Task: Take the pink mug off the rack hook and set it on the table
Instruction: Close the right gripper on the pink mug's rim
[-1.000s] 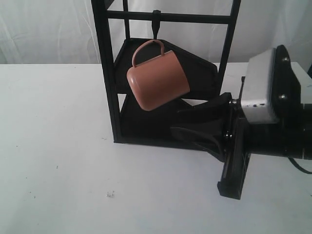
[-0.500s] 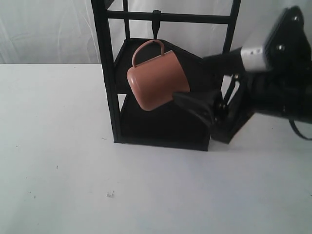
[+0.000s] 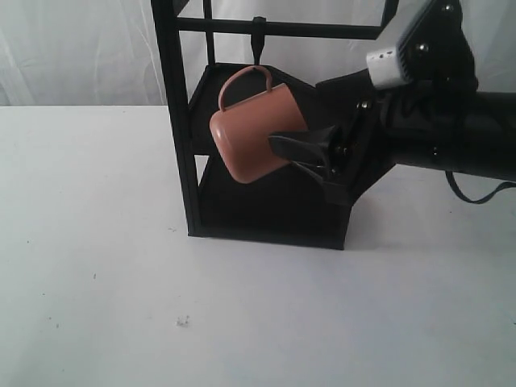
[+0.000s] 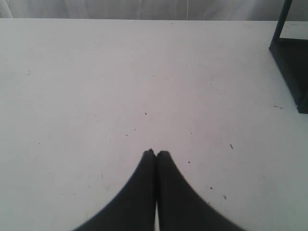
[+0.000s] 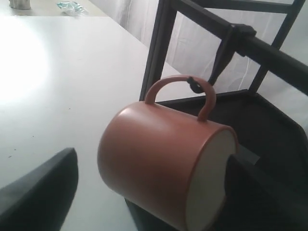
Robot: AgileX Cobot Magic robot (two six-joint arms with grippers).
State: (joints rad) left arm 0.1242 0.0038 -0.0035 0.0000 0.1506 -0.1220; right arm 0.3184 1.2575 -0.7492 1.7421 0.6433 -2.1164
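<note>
Pink mug (image 3: 256, 133) is still hanging tilted on the rack hook (image 3: 258, 36). Your right gripper (image 3: 297, 161) is rising slightly to mug height, jaws spread wide either side, not yet gripping. Left gripper (image 4: 155, 153) is idling closed, empty.

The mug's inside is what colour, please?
The mug's inside is cream-white; the right wrist view shows it best.

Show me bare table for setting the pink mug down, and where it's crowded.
Bare: the broad table left of the rack, and the strip before its base. Crowded: right of the rack, where the open right gripper flanks the hanging pink mug.
</note>
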